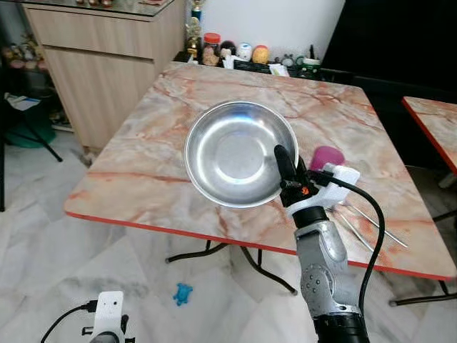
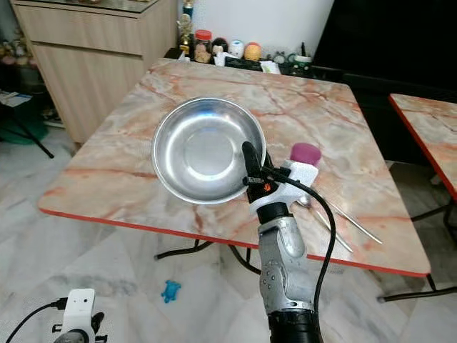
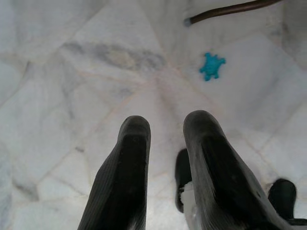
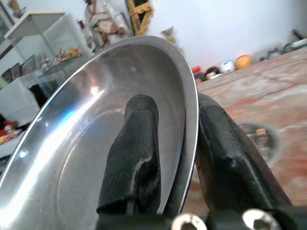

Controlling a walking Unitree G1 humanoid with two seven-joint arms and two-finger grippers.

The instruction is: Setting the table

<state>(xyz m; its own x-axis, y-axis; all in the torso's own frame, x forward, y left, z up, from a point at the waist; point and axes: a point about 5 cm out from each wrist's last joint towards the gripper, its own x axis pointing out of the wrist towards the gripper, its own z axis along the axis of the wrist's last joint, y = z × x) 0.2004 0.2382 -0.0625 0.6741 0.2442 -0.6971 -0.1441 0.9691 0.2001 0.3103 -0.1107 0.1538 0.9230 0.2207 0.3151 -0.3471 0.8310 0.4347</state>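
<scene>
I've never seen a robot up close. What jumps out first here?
The shiny steel bowl held up over the marble-patterned table, its rim pinched by the right hand. Just to the right of it on the table sit a purple cup and some thin metal cutlery. The left hand hangs low over the pale floor, near a small blue toy.

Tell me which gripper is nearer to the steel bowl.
Right. The right gripper is clamped on the steel bowl at its rim, one finger inside and one outside, holding it above the marble table. The left gripper hangs low over the floor, well below and left of the bowl.
</scene>
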